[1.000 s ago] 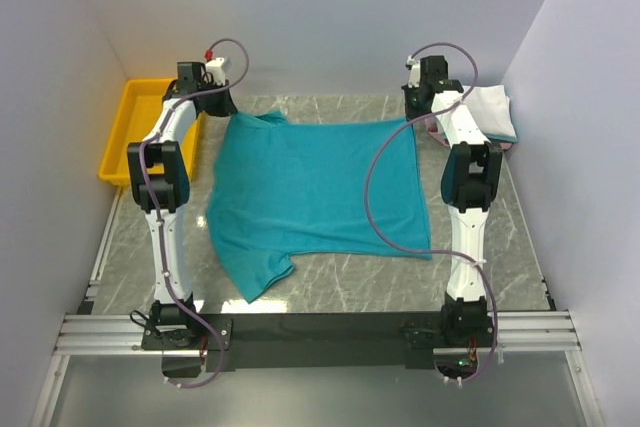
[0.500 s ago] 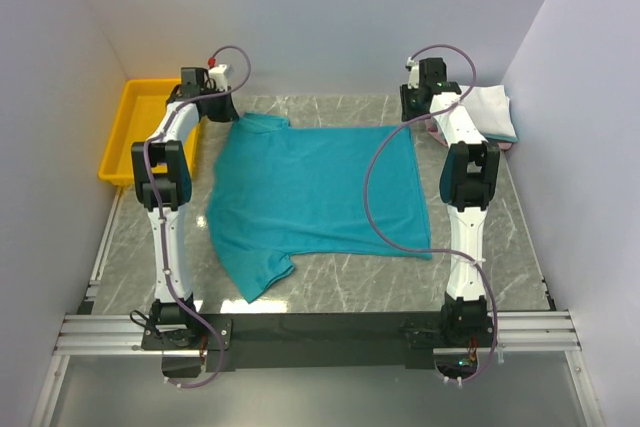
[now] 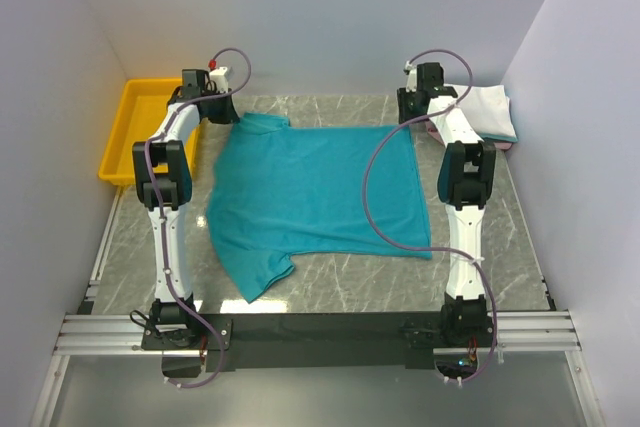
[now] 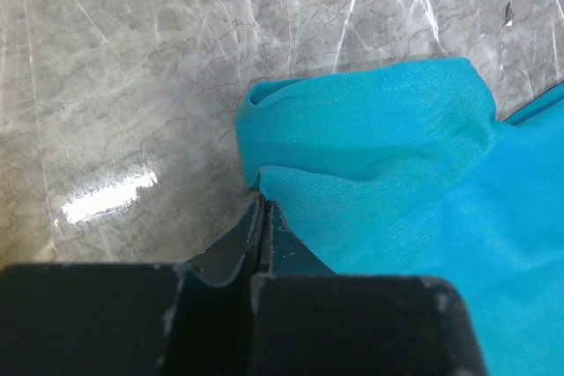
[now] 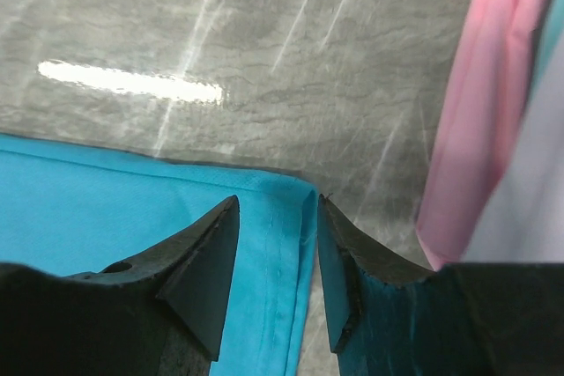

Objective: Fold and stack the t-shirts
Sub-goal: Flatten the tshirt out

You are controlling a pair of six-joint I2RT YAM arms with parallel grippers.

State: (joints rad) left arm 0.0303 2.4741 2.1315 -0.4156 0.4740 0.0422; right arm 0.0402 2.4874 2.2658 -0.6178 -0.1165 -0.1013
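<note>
Teal t-shirt (image 3: 315, 192): spread flat on the marble bench (image 3: 500, 247), between the two arms, one sleeve toward the near left.
Left gripper (image 4: 263, 210): jaws pressed together, tips touching the far-left sleeve edge; whether cloth is pinched cannot be told.
Right gripper (image 5: 278, 217): jaws partly apart, holding nothing, above the shirt's far-right hem corner.
Folded t-shirts (image 3: 492, 109): white over pink, far-right corner of the bench.
Yellow bin (image 3: 140, 127): far left.

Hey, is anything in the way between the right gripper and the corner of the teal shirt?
Nothing visible. The right gripper hangs open just above the teal t-shirt, at its far corner, and the hem shows bare between its jaws. The folded pink and white shirts lie off to the side, apart from that corner.
</note>
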